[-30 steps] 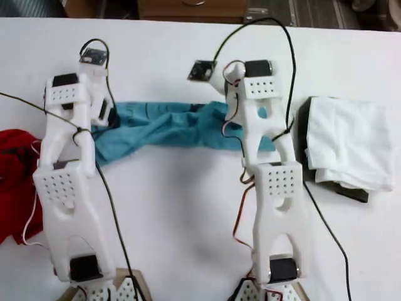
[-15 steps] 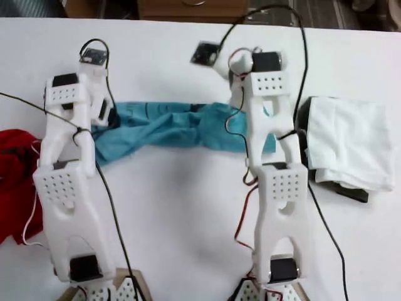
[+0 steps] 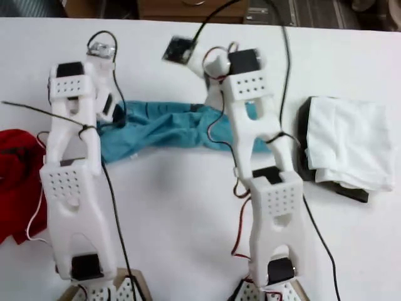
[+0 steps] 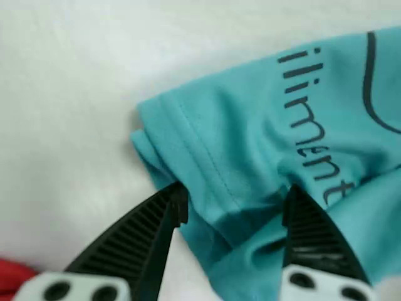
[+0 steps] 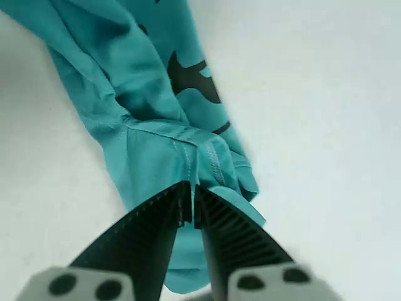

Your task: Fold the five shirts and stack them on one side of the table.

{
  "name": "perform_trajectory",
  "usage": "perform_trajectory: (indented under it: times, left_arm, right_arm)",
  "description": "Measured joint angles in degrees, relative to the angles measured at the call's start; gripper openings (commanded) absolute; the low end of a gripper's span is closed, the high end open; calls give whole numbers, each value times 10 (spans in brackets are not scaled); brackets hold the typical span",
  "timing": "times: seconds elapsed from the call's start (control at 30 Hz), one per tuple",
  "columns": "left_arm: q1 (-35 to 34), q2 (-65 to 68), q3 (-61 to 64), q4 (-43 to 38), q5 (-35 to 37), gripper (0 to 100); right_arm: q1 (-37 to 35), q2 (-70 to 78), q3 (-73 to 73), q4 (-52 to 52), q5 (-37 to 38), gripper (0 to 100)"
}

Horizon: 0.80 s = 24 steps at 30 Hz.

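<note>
Teal shirt (image 3: 164, 128) lies bunched in a long band across the middle of the worktop (image 3: 182, 213), between the two arms. Left end effector (image 4: 235, 207) is open, jaws straddling the hemmed end nearest the red shirt (image 3: 15, 166). Right end effector (image 5: 191, 202) is closed over the other end; cloth caught or not, cannot tell. Folded white shirt (image 3: 348, 144) sits at the right side on a dark garment (image 3: 352, 191).
</note>
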Motion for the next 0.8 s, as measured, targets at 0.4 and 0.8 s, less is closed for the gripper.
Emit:
perform_trajectory:
  times: [0.4, 0.8]
  left_arm:
    - [-3, 2, -37, 89, -21, 268]
    - [-25, 43, -50, 50, -21, 266]
  right_arm:
    - [111, -435, 222, 1, -19, 23]
    - [279, -703, 595, -60, -26, 23]
